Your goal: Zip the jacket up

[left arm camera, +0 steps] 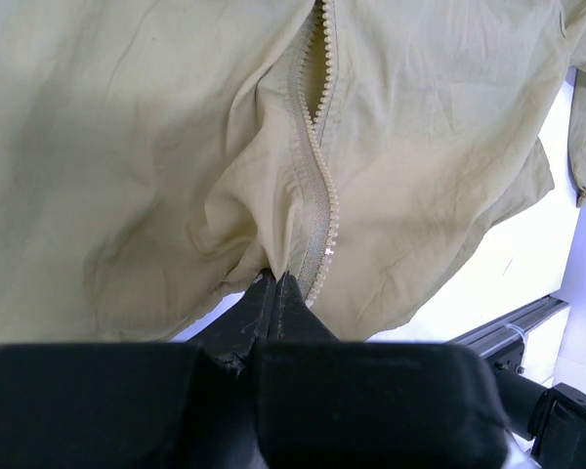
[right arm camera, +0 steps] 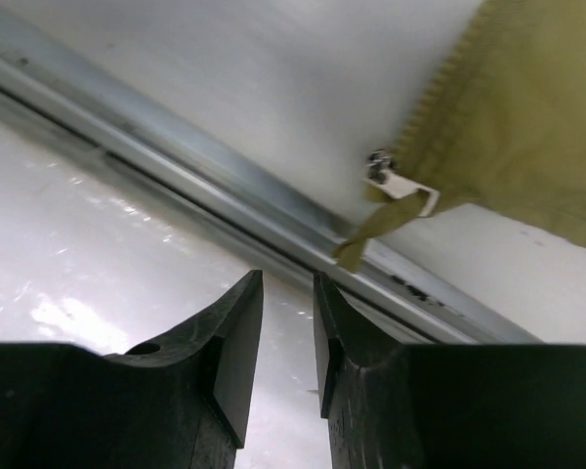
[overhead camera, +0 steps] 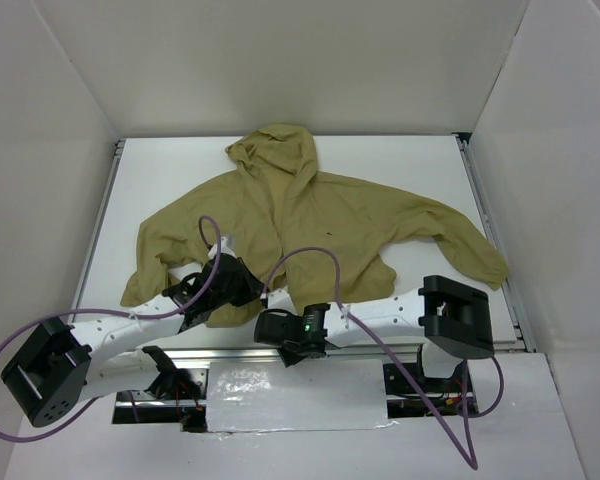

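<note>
Left gripper point(left arm camera: 276, 285): clenched tight on a fold of the jacket point(left arm camera: 127, 147) at its lower hem, just beside the foot of the zipper teeth point(left arm camera: 317, 186); teeth rows parted higher up. Right gripper point(right arm camera: 288, 293): released, narrow gap between the fingertips, nothing held; poised over the metal rail point(right arm camera: 176, 166) at the table edge, near the zipper slider point(right arm camera: 398, 184) but apart from it. Jacket spread on the white table point(overhead camera: 400, 160), hood toward the far edge, sleeves out to either side.
</note>
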Tool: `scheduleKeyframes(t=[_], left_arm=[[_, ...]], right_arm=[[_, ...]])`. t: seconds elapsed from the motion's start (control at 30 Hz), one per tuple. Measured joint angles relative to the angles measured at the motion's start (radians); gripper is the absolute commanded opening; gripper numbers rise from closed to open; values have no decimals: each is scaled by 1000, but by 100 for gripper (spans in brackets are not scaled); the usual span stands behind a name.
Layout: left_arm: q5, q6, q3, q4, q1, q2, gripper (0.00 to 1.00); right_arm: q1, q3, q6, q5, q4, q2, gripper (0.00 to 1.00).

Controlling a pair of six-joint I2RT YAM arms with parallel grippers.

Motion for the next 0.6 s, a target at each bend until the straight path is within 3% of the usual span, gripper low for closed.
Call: scheduleKeyframes(t=[0.17, 0.37, 0.6], left_arm=[[0, 0, 0, -3, 0, -3, 0], [0, 0, -9, -6, 0, -14, 0], [0, 0, -12, -7, 0, -16, 0]], right_arm=[[6, -13, 1, -31, 46, -30, 38], [-54, -92, 3, -10, 90, -193, 40], [-134, -132, -70, -16, 134, -190, 42]])
